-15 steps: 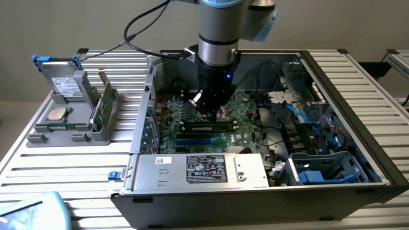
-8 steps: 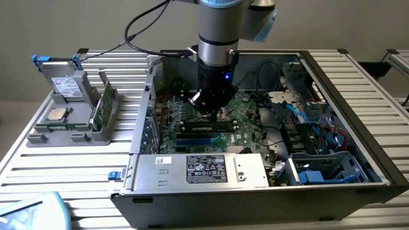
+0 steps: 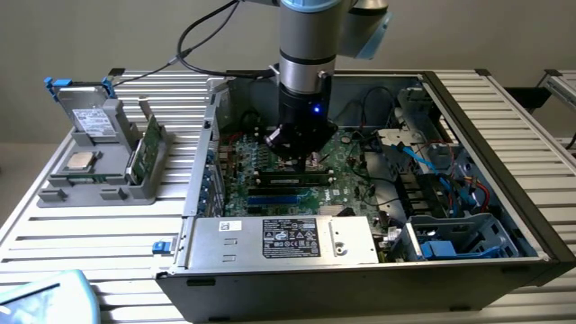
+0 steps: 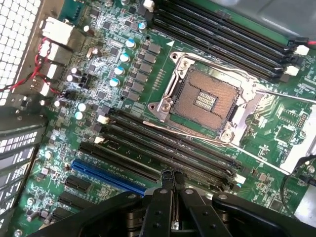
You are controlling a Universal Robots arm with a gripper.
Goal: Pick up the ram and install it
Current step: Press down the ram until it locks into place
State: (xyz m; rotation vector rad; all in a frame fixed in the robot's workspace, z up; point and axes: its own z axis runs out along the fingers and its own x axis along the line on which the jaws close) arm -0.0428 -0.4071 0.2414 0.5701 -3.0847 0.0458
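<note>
The ram [image 3: 290,179] is a long dark stick lying along the black memory slots of the motherboard [image 3: 351,165] inside the open computer case. My gripper [image 3: 306,159] hangs straight over it, fingers shut together with nothing between them, and their tips are at the stick's top edge. In the wrist view the closed gripper [image 4: 168,176] comes down onto the row of black memory slots [image 4: 148,143] beside the open processor socket [image 4: 207,101]. Whether the stick is fully seated I cannot tell.
A grey parts tray [image 3: 63,196] stands on the exterior view's left with a silver processor chip [image 3: 81,160], a taller green card [image 3: 144,152] and a drive [image 3: 90,120]. The power supply [image 3: 280,239], cables [image 3: 432,169] and case walls crowd the board. A blue slot [image 4: 106,177] lies near the fingertips.
</note>
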